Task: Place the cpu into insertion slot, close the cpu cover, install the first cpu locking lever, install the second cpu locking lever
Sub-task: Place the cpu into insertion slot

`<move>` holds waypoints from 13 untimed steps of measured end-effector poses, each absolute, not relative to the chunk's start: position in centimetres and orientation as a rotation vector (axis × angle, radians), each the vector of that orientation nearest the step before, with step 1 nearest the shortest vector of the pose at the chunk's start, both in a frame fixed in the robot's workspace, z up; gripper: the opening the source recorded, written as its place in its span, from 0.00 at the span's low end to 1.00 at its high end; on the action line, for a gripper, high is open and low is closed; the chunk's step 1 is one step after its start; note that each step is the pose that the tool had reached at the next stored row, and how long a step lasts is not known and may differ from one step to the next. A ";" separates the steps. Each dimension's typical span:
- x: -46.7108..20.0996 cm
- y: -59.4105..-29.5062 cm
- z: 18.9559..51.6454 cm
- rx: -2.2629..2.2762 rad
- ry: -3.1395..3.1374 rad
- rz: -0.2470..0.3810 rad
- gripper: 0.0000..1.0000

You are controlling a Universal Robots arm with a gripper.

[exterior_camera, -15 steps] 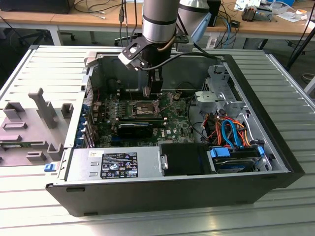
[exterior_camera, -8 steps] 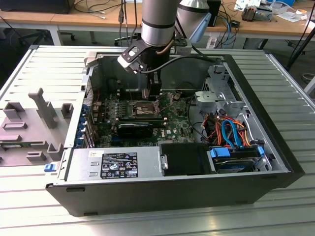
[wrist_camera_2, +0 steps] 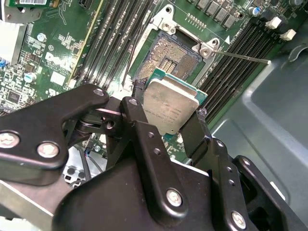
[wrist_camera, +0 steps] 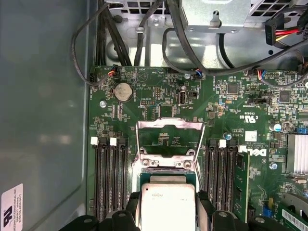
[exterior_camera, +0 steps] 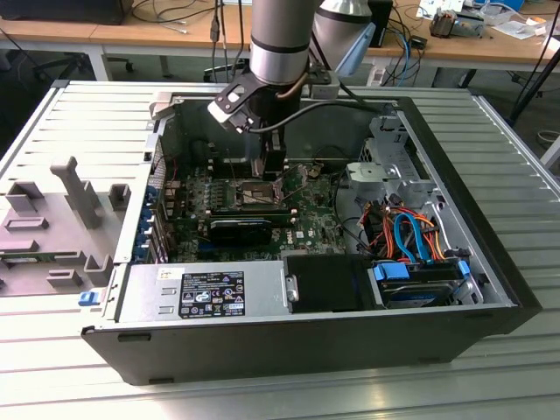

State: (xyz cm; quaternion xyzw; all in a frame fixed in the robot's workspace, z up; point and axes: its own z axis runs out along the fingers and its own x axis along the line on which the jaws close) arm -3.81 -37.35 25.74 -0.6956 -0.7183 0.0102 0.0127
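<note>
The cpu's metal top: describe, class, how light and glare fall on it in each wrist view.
In the second wrist view the cpu, held in the end effector, shows a soft grey sheen, no harsh glare; in the first wrist view its top is washed pale, nearly white, against the motherboard.

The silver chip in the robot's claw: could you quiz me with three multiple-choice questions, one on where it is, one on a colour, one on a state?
1. Where is the cpu?
A. clamped in the gripper, close to the insertion slot
B. seated in the slot
C. on the table outside the case

2. What colour is the circuit board?
A. blue
B. green
C. red

3. How is the cpu cover?
A. shut over the chip
B. swung open
C. taken off

Key:
1 A, the gripper pinches its edges.
2 B, green shows all around the slot.
3 B, the frame lies back and the slot is bare.
</note>
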 end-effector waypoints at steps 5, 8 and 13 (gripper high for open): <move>-3.8 -37.3 25.3 -2.168 -2.239 0.032 0.55; -3.8 -37.3 25.1 -2.168 -2.239 0.032 0.55; -3.8 -37.3 24.8 -2.168 -2.239 0.032 0.55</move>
